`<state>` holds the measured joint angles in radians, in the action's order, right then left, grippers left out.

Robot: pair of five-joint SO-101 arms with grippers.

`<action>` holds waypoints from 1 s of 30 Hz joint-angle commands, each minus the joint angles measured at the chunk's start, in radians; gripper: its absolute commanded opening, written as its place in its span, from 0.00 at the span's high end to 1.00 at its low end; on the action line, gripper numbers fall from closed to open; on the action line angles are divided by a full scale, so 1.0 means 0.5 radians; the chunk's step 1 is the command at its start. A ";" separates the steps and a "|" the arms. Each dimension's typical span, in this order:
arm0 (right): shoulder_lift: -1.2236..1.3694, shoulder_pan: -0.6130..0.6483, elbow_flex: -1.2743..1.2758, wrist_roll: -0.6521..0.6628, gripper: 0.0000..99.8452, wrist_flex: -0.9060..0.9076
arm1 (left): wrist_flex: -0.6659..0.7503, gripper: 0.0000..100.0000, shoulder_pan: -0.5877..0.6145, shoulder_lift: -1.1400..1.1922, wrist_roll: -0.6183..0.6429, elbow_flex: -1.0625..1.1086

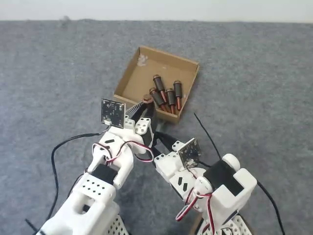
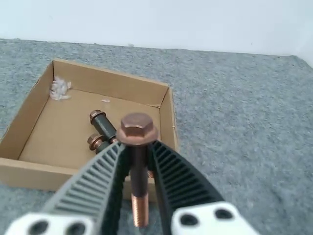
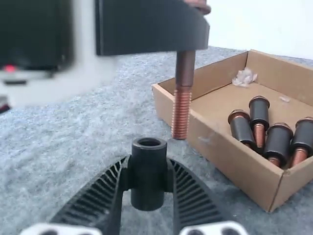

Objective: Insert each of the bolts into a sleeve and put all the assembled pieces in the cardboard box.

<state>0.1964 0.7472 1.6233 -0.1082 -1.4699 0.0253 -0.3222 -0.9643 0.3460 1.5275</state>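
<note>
My left gripper [image 2: 138,159] is shut on a copper bolt [image 2: 137,161], held upright with its hex head up and its threaded end hanging down [image 3: 181,105]. My right gripper [image 3: 148,181] is shut on a black sleeve [image 3: 148,171], upright with its bore facing up, just below and slightly beside the bolt's tip. Both grippers meet near the front wall of the cardboard box [image 1: 128,73]. Inside the box lie several assembled bolt-and-sleeve pieces [image 1: 166,95], also visible in the right wrist view [image 3: 271,134].
Grey carpet [image 1: 58,73] covers the table all around. A small white scrap [image 1: 142,60] lies in the box's far corner. Black cables [image 1: 63,147] trail beside both arm bases.
</note>
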 commanded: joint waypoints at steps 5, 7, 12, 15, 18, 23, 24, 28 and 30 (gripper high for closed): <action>-0.014 -0.002 0.003 -0.012 0.99 0.005 | -0.221 0.99 -0.006 -0.362 -0.021 -0.032; -0.014 -0.002 0.003 -0.012 0.99 0.005 | -0.362 0.99 -0.031 -0.528 -0.018 -0.026; -0.020 -0.002 0.003 -0.012 0.99 0.005 | -0.509 0.99 -0.080 -0.755 -0.018 0.044; -0.020 -0.002 0.003 -0.012 0.99 0.005 | -0.503 0.99 -0.083 -0.758 -0.018 0.084; -0.020 -0.002 0.006 -0.012 0.99 0.002 | -0.509 0.99 -0.071 -0.758 -0.018 0.091; -0.023 -0.026 0.018 -0.012 0.99 -0.011 | -0.512 0.99 -0.071 -0.758 -0.021 0.140; -0.023 -0.035 0.015 -0.012 0.99 -0.011 | -0.512 0.99 -0.071 -0.767 -0.021 0.146; -0.023 -0.044 0.012 -0.012 0.99 -0.011 | -0.512 0.99 -0.071 -0.770 -0.021 0.149; -0.023 -0.044 0.015 -0.012 0.99 -0.011 | -0.512 0.99 -0.071 -0.770 -0.021 0.149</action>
<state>0.1979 0.7472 1.6233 -0.1082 -1.4699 -0.2309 -0.3575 -1.3234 0.3445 1.6057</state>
